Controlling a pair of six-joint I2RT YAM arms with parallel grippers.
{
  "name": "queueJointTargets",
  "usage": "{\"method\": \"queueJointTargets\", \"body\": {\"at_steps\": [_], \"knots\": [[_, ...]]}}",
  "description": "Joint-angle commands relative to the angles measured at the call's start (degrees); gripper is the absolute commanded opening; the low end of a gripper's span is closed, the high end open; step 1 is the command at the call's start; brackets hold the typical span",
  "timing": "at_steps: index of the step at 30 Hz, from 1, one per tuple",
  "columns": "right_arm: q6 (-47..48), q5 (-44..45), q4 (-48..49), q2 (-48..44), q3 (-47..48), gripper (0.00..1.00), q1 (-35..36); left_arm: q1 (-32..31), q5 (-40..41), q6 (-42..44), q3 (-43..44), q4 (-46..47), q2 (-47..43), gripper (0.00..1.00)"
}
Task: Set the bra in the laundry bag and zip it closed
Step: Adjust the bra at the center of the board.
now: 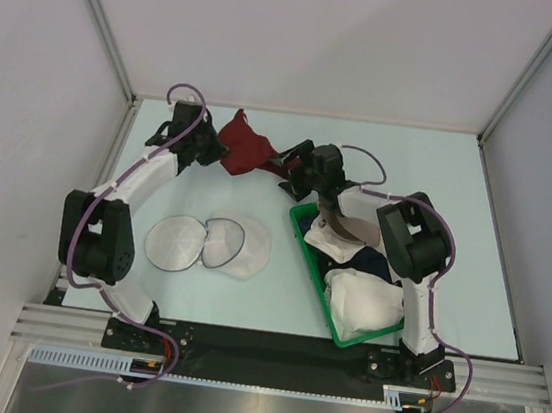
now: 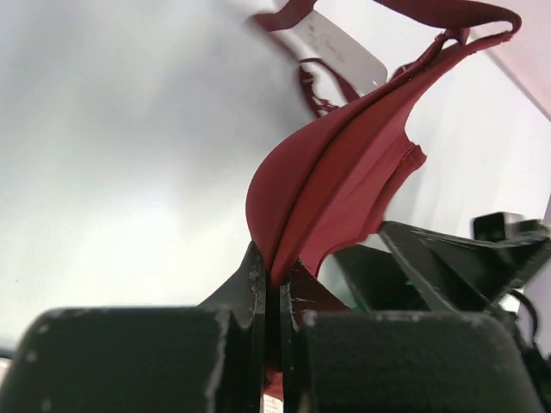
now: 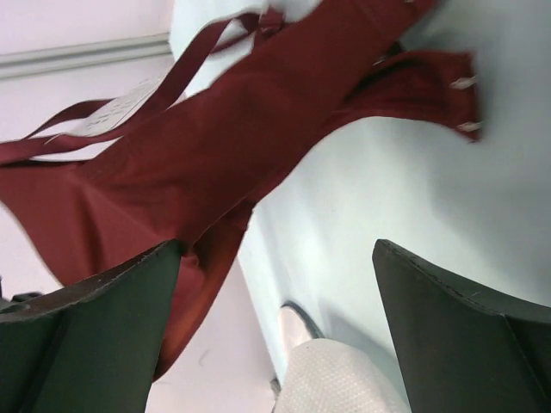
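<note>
The dark red bra (image 1: 246,147) hangs just above the table at the back, between the two grippers. My left gripper (image 1: 212,154) is shut on one cup's folded edge; the left wrist view shows the bra (image 2: 336,181) pinched between the jaws of my left gripper (image 2: 275,280), its white tag (image 2: 340,47) beyond. My right gripper (image 1: 286,174) stands open at the bra's right end. In the right wrist view the bra (image 3: 198,163) brushes the left finger (image 3: 95,327) of my right gripper (image 3: 277,251). The white mesh laundry bag (image 1: 208,246) lies open in two round halves.
A green plastic basket (image 1: 303,235) with white and navy garments sits on the right, under my right arm. White walls with metal frame posts close in the back and sides. The laundry bag's mesh (image 3: 344,379) shows low in the right wrist view.
</note>
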State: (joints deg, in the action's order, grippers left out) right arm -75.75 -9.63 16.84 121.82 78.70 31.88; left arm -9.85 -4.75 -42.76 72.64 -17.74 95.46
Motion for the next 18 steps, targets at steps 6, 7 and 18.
{"method": "queueJointTargets", "body": {"at_steps": [6, 7, 18], "knots": [[-10.38, 9.44, 14.62, -8.79, -9.52, 1.00, 0.99, -1.93, 4.67, 2.51, 5.13, -4.31, -6.25, 0.00], [-11.00, 9.54, 14.89, -9.92, -10.14, 1.00, 1.17, -2.19, 4.67, 2.60, 5.58, -4.76, -6.60, 0.00], [-19.62, 14.64, 26.05, -12.04, -15.33, 1.00, 4.95, -2.99, 2.47, -1.09, 8.83, -6.78, -11.70, 0.00]]}}
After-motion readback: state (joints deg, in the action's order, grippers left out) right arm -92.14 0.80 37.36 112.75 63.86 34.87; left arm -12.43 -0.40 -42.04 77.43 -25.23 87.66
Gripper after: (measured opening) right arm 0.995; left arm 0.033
